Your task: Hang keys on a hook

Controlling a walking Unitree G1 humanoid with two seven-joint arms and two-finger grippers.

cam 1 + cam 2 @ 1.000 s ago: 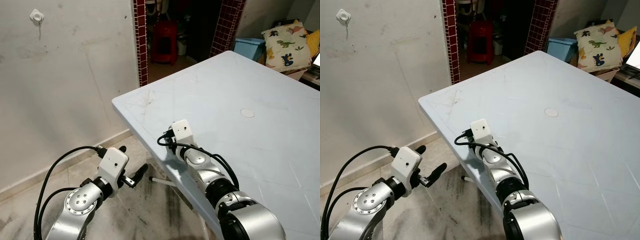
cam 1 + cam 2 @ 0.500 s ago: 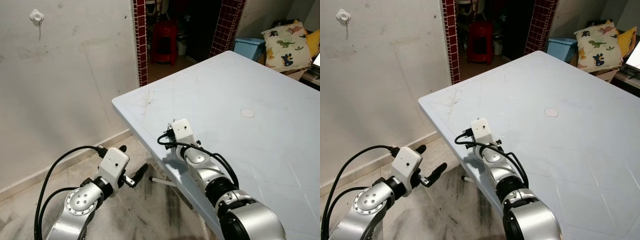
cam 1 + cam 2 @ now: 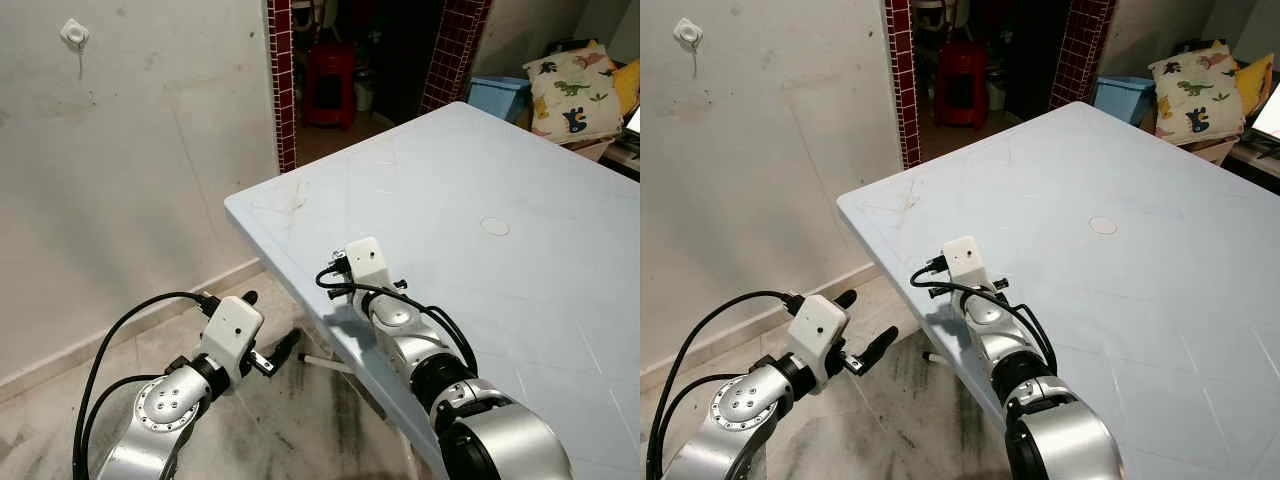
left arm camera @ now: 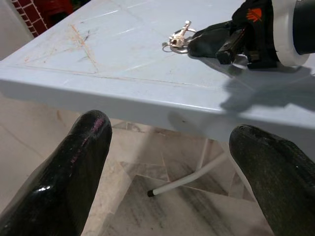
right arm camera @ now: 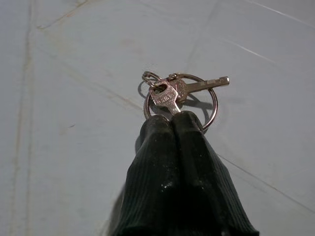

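Two keys (image 5: 179,91) on a ring lie on my pale blue table (image 3: 520,150), close to its near corner, and my right gripper (image 5: 173,121) has its jaws closed together on the blade of one of them, low against the tabletop. My left gripper (image 4: 167,147) hangs beside the table edge over the tiled floor (image 3: 290,420), jaws spread wide and holding nothing. A white hook (image 3: 73,34) sits high on the stained wall (image 3: 150,150), well apart from the keys. Beyond the table I see a red stool (image 3: 330,80) in the doorway.
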